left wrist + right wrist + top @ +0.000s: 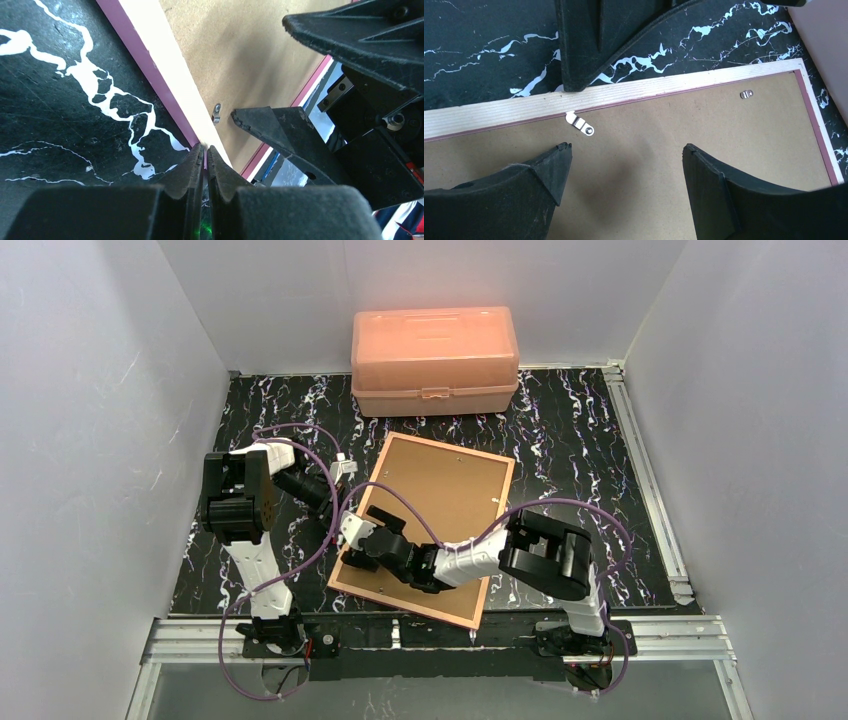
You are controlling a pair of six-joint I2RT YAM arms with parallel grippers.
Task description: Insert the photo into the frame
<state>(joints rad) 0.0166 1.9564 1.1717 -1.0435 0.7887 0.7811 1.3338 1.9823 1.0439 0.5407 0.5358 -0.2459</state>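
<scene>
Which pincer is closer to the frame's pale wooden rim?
Left. The left pincer is shut with its tips at the rim of the frame; the right pincer hangs open over the brown backing board, inside that rim.

No text, label, brand, number or sign can be read in any view. The wooden rim of the frame (649, 87), lying just ahead of the right end effector (624, 150), is seen to be bare of print. No stamp or lettering can be made out on the small metal clip (580, 123) beside that end effector's left fingertip.
</scene>
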